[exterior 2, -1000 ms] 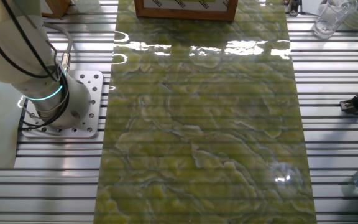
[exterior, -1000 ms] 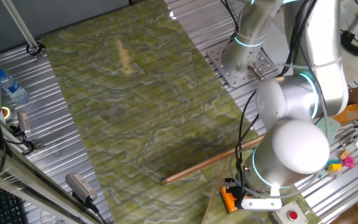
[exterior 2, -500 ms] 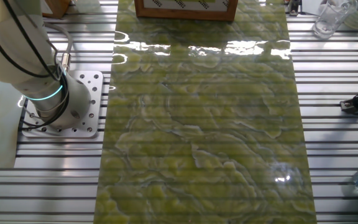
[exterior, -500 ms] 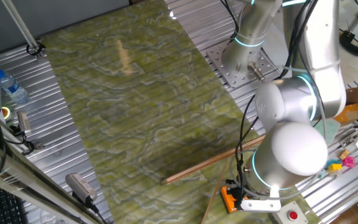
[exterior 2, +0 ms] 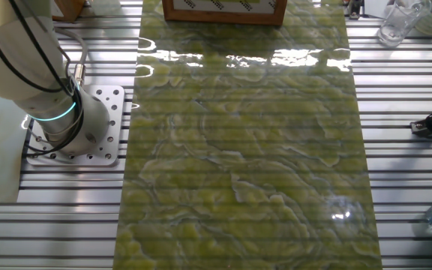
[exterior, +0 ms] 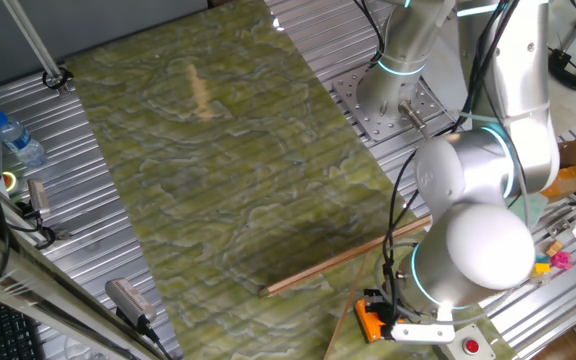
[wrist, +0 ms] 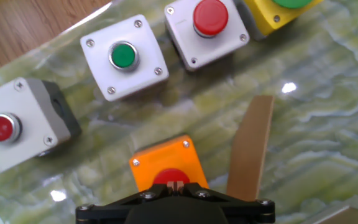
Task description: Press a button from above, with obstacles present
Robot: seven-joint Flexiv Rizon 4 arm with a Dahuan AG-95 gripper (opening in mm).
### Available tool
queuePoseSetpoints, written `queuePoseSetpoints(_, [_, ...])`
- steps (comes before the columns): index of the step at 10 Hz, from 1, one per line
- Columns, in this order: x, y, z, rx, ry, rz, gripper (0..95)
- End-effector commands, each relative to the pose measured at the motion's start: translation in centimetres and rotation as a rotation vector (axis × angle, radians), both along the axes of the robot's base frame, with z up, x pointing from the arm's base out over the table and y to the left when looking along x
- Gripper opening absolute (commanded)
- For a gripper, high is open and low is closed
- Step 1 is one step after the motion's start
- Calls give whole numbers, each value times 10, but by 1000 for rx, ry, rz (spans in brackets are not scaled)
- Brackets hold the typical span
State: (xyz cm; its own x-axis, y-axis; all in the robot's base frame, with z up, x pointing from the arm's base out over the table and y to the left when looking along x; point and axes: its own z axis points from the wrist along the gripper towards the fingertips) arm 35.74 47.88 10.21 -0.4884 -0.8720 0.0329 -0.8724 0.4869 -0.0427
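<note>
The small orange square button box with its round red cap [wrist: 168, 173] sits at the bottom of the hand view, right under the black body of the gripper [wrist: 176, 202], and that body covers the lower part of the red cap. The fingers are pressed together. Just to the right of the orange box lies a flat light-brown wooden stick [wrist: 251, 149], running up and away, close beside the box; I cannot tell whether they touch. Beyond them, three white-grey boxes line up on the green marbled mat [wrist: 328, 93]: one with a red cap at the left [wrist: 16, 129], one with a green cap [wrist: 123, 57] in the middle, one with a larger red cap [wrist: 206, 28] next along. A yellow box [wrist: 278, 12] peeks in at the top edge.

Over to one fixed view: the silver arm [exterior: 478, 220] bends low at the mat's near right corner, and the orange box [exterior: 370, 318] shows just beneath it. The long thin wooden stick [exterior: 328, 264] lies slanted across the mat, its right end passing behind the arm. A plastic water bottle [exterior: 16, 138] lies on the slatted metal table [exterior: 88, 250] at the left.

The other fixed view shows only the arm's base [exterior 2: 70, 124] beside the mat.
</note>
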Motion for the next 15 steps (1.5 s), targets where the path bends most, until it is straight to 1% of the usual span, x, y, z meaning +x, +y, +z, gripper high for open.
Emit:
queuePoseSetpoints(1, [0,0,-2,-1,-3,-4,0])
queuePoseSetpoints(3, [-1,-1,-4,5,-5,-6,0])
queuePoseSetpoints(5, [0,-1,-6,0,-5,-7,0])
queuePoseSetpoints(7, [0,-2,-10,5,-9,-7,0])
queuePoseSetpoints(11, [0,-2,-12,-1,-8,-5,0])
queuePoseSetpoints(13, [1,-3,-20,1,-11,-10,0])
queuePoseSetpoints(15, [1,-3,-22,-1,-12,-11,0])
